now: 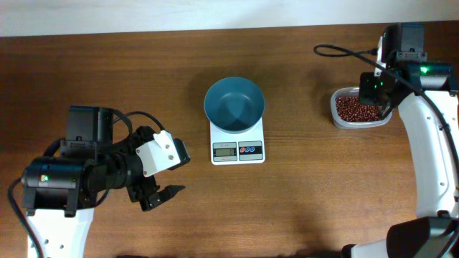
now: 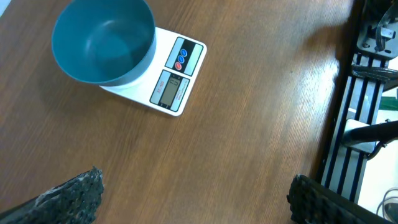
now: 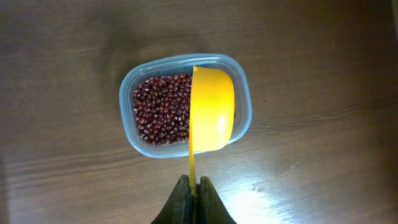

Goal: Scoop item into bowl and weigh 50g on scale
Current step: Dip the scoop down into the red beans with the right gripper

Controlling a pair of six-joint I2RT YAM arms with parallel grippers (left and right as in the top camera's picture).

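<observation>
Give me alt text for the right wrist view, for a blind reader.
A yellow scoop, its thin handle pinched in the shut right gripper, is over a clear plastic tub of small red-brown beans on a wooden table.

The bowl [image 1: 234, 107] is teal-blue, the scale [image 1: 237, 150] white, the beans [image 3: 160, 109] dark red-brown, the scoop [image 3: 212, 115] yellow, the tabletop [image 1: 143, 72] brown wood-grain.

Right gripper [image 3: 194, 186] clamps the thin handle of 1 yellow scoop [image 3: 212, 109]. The scoop's bowl sits over the right half of a clear plastic tub [image 3: 127, 87] holding red-brown beans [image 3: 160, 109], on a wooden table [image 3: 62, 155].
</observation>
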